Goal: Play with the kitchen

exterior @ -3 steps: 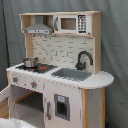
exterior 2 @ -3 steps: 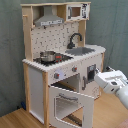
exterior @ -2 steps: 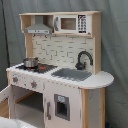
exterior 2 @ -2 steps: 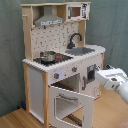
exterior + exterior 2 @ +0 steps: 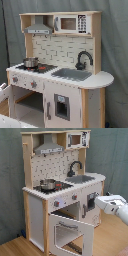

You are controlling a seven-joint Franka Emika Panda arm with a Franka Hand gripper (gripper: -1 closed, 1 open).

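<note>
The tall toy kitchen (image 5: 62,193) of pale wood and white panels stood on the wooden floor (image 5: 12,248), against a grey curtain (image 5: 10,178). Its oven door (image 5: 71,234) hung open. It looked stiff and heavy, so the door's edge seemed the best grab. The white robot gripper (image 5: 100,203) was near the front; I couldn't tell its jaws

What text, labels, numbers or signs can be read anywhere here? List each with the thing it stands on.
None can be read.
The microwave on the kitchen has a dark keypad panel with pale marks, too blurred to read.
The stove knobs show no legible markings.
The robot arm shows no readable label.
</note>
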